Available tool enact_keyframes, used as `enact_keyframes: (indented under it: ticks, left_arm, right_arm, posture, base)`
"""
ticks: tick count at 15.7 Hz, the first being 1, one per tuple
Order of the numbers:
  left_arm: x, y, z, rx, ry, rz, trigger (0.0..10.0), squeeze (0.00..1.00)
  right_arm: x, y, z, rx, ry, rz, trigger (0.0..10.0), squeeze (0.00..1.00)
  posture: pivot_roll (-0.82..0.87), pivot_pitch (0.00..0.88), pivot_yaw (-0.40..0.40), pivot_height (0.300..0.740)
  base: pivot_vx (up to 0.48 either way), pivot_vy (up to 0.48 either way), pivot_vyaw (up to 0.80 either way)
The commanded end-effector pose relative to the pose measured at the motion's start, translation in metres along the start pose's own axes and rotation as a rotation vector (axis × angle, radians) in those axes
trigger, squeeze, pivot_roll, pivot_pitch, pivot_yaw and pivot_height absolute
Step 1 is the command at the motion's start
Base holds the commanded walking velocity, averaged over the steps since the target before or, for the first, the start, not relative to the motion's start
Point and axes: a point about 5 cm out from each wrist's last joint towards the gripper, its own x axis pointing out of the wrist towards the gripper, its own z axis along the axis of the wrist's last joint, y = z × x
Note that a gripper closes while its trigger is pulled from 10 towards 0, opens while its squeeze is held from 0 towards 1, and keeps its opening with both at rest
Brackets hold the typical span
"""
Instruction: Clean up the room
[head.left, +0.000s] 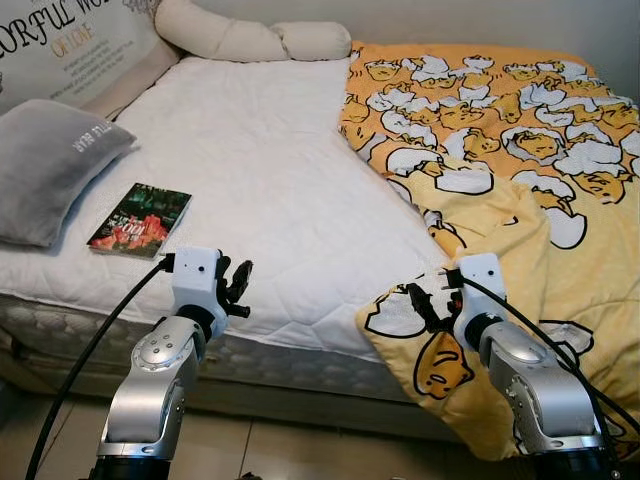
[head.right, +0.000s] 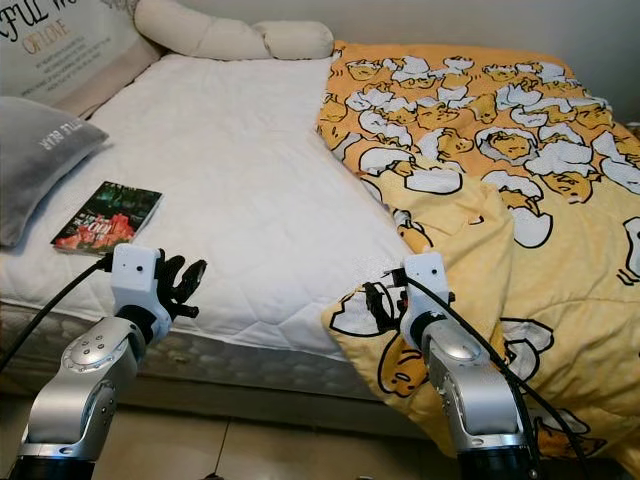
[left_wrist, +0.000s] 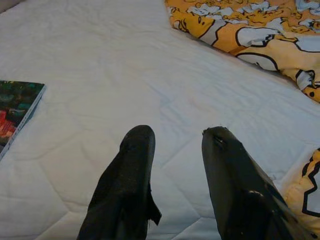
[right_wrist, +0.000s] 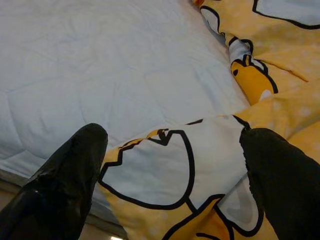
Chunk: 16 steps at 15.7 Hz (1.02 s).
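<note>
We hold both arms forward and bent over the near edge of the bed (head.left: 270, 180). Our left tool (head.left: 238, 288) hovers over the bare white mattress with its fingers (left_wrist: 131, 170) apart, grasping nothing. Our right tool (head.left: 420, 303) is spread wide, its fingers (right_wrist: 75, 170) on either side of the yellow cartoon blanket's (head.left: 520, 150) hanging corner, not clenched on it. A book (head.left: 140, 220) lies near the left tool, beside a grey pillow (head.left: 45, 165) printed "LITTLE BEAR". A cream cushion (head.left: 70, 45) reads "OF LOVE"; other lettering is cut off.
</note>
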Motion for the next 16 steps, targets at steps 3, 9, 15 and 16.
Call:
enact_keyframes:
  ticks: [3,9,15,16]
  left_arm:
    - [0.000,-0.001,0.003,-0.005,-0.010,-0.012,10.0,0.00]
    - [-0.001,-0.002,-0.001,-0.003,0.005,-0.023,10.0,0.00]
    - [-0.004,-0.006,-0.002,0.003,0.033,-0.099,10.0,0.00]
    - [-0.005,-0.009,-0.003,0.026,0.049,-0.150,10.0,0.00]
  right_arm:
    - [0.003,0.002,0.006,-0.067,-0.007,0.011,10.0,0.00]
    - [0.003,-0.001,0.002,-0.028,0.014,-0.013,10.0,0.00]
    - [0.006,-0.001,-0.016,-0.083,0.180,0.047,10.0,0.00]
    - [0.008,-0.002,-0.018,-0.090,0.219,0.081,10.0,1.00]
  posture:
    - [0.00,0.000,0.025,0.740]
    - [-0.01,0.000,0.026,0.740]
    - [0.00,0.000,0.024,0.740]
    - [0.00,0.000,0.028,0.740]
  base:
    - [0.320,0.000,0.27]
    - [0.382,0.000,0.27]
    - [0.000,0.000,0.00]
    - [0.000,0.000,0.00]
